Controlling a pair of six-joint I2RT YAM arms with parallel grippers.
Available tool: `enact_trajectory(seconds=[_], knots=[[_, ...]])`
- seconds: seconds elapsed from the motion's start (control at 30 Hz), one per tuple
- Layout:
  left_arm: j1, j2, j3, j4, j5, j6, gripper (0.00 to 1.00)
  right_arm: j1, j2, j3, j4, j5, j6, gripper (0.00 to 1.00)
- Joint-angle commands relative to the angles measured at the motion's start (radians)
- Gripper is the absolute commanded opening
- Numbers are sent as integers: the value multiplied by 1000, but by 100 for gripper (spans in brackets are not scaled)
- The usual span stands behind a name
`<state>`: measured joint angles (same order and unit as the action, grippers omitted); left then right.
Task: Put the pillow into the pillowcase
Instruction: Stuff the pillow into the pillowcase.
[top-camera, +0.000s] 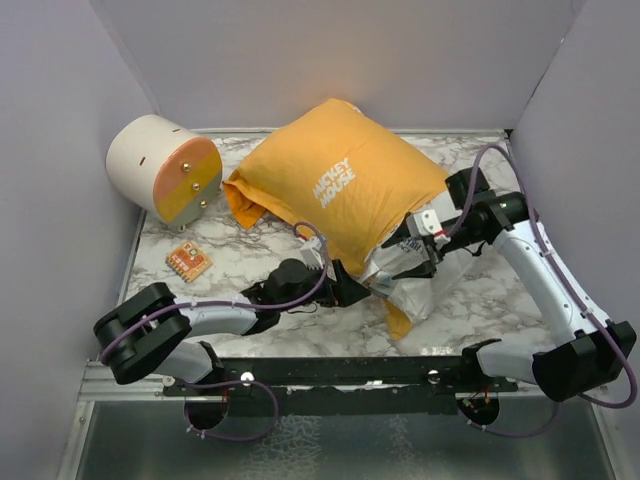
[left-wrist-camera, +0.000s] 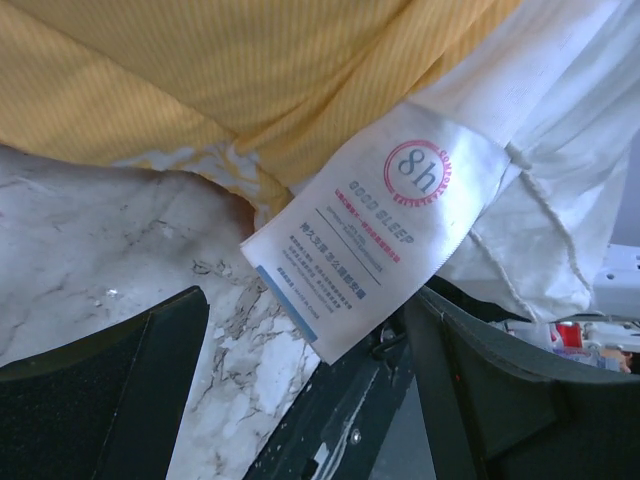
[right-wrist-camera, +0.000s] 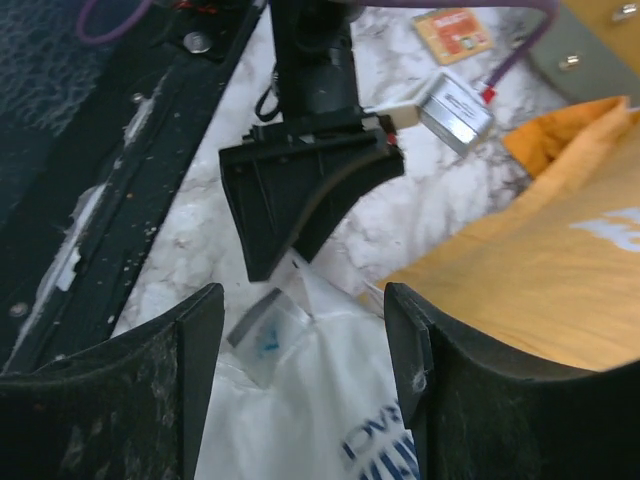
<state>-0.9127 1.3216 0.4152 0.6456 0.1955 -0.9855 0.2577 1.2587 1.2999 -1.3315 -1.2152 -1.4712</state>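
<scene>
**Pillow mostly in its case, both grippers released**

On the marble table (top-camera: 250, 330), the orange pillowcase (top-camera: 340, 185) is lying plump across the middle, white lettering facing up. The white pillow (top-camera: 410, 290) is sitting mostly inside it, with one end poking out at the near opening. A cream-and-orange cylinder (top-camera: 160, 165) is resting at the far left. The right gripper (right-wrist-camera: 300, 295) is hovering over the white end, jaws spread, clamping nothing. The left gripper (left-wrist-camera: 305, 310) is facing that end with its jaws wide. The pillow's label (left-wrist-camera: 370, 225) is hanging between them, not pinched. A small orange card (top-camera: 188, 262) is lying near the cylinder.
</scene>
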Motion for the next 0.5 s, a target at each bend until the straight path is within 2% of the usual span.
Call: enact_trajectory(seconds=[0.0, 0.1, 0.23, 0.3, 0.37, 0.47], knots=[[-118, 100, 4, 252, -267, -70, 82, 140, -46, -98, 179, 154, 187, 63], [-200, 193, 35, 333, -429, -36, 84, 166, -60, -149, 293, 270, 311, 57], [-260, 297, 82, 368, -549, -40, 83, 165, -109, -255, 487, 486, 516, 46], [-303, 321, 119, 318, -634, -5, 82, 147, -131, -312, 566, 583, 564, 39], [-351, 332, 162, 237, -740, 44, 82, 101, -149, -346, 616, 576, 585, 35], [-397, 367, 197, 193, -804, 36, 78, 58, -161, -367, 663, 528, 602, 33]])
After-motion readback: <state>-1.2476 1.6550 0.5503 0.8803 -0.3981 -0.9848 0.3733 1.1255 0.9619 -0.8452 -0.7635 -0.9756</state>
